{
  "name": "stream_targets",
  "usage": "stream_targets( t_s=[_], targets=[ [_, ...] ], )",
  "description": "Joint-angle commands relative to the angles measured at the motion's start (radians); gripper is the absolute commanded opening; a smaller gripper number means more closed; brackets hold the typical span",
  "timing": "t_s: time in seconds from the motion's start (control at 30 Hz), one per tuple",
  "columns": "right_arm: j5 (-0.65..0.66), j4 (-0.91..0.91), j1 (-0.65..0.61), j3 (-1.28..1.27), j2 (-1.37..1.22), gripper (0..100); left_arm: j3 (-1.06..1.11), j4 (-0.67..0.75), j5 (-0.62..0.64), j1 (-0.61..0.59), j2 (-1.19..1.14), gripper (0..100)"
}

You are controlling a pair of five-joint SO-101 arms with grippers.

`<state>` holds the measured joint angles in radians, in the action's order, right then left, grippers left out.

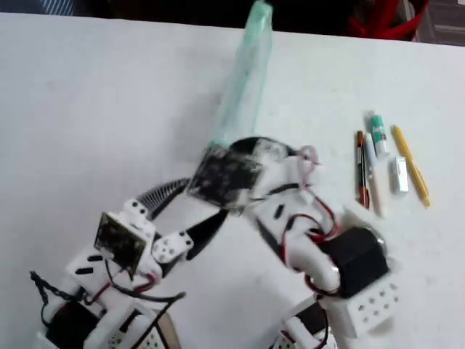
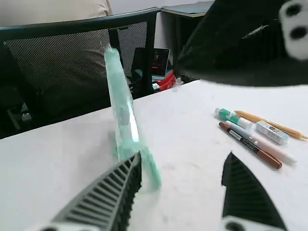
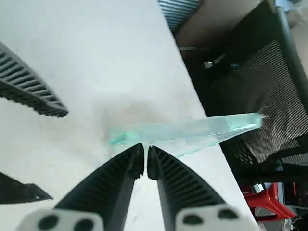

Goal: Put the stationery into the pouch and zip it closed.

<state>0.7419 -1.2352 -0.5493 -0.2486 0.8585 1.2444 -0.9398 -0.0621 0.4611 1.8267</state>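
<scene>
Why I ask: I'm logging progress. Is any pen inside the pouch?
No, the pens lie together on the table, well apart from the translucent pouch.

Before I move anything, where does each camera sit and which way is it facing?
High view: fixed above the table, looking down on the left arm, right arm, pouch and stationery.
Left wrist view: on the left arm, looking across the table past the open left gripper to the upright pouch and a chair.
Right wrist view: on the right arm, looking down along the right gripper, shut on the pouch's edge.
Shared: all three show the pouch; high and left wrist views share the stationery.
</scene>
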Motion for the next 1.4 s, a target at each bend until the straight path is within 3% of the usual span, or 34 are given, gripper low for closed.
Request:
stream_targets(
  t_s=[0.0,0.2,0.47,0.67,0.77,1.03,1.37],
  targets=[
    [-0.117,0.084,0.125,0.044,-0.016,2.1,0.008,0.048,0.025,-0.035,-0.004,26],
    [-0.262,0.131,0.294,0.044,-0.186,2.1,0.11,0.061,0.026,-0.061,-0.004,26],
    [-0.262,0.163,0.335,0.046,-0.325,3.1,0.183,0.123,0.017,-0.062,-0.002,26],
    [-0.269,0.157,0.384,0.044,-0.404,20.7,0.187,0.126,0.017,-0.062,-0.002,26],
    [-0.267,0.128,0.372,0.049,-0.42,25.5,0.189,0.126,0.017,-0.062,-0.002,26],
    [-0.19,0.099,0.306,0.038,-0.475,26.1,0.264,0.204,0.017,-0.062,-0.002,26],
    [-0.308,0.163,0.136,0.141,-0.792,33.5,0.269,0.212,0.017,-0.062,-0.002,26]
  ],
)
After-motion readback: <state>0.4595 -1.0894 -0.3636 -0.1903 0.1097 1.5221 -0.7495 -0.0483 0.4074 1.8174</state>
